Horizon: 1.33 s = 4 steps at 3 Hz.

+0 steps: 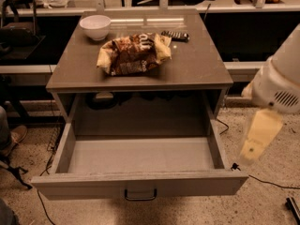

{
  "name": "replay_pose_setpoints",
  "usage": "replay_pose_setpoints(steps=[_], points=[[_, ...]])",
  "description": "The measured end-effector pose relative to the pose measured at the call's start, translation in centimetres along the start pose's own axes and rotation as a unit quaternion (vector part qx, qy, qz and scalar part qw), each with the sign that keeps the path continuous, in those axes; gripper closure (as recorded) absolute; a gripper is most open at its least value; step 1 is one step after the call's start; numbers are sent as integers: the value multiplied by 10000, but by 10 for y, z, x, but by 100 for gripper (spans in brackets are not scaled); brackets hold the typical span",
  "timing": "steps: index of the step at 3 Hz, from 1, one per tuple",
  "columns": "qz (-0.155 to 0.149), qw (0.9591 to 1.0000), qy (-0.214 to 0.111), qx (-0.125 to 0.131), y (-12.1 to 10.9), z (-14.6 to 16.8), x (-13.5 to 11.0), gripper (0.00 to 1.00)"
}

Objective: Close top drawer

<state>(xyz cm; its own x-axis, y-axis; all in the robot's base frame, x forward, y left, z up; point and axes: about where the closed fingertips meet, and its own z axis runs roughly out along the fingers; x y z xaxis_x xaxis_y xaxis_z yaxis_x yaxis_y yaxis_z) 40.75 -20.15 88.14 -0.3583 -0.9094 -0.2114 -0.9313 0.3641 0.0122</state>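
Observation:
The top drawer [140, 184] of the grey-brown cabinet is pulled far out toward me. Its plain grey interior [140, 154] holds nothing. The small dark bail handle [140, 194] hangs at the middle of the flat front panel, near the bottom of the view. The two lower drawers are out of view. My gripper [254, 143] hangs on the white arm [279, 81] at the right. It is beside the drawer's right front corner, outside the drawer and a little above the front panel's top edge.
On the cabinet top [201, 69] lie a white bowl [95, 26], a crumpled brown snack bag [133, 53] and a dark remote [175, 35]. A cable [267, 183] runs over the speckled floor at the right. A shoe [14, 137] is at the left.

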Motion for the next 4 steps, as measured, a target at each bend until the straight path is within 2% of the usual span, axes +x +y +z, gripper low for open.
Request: replay_pose_setpoints(steps=[1,2,3,4], points=[[568,9962,289,-592,35,59,25,0],[1069,9878,615,-947,76,98,46,0],[1386,9811,840,-1054,103,119,55,0],[1638,9749,923,-1189,124,136,59,0]])
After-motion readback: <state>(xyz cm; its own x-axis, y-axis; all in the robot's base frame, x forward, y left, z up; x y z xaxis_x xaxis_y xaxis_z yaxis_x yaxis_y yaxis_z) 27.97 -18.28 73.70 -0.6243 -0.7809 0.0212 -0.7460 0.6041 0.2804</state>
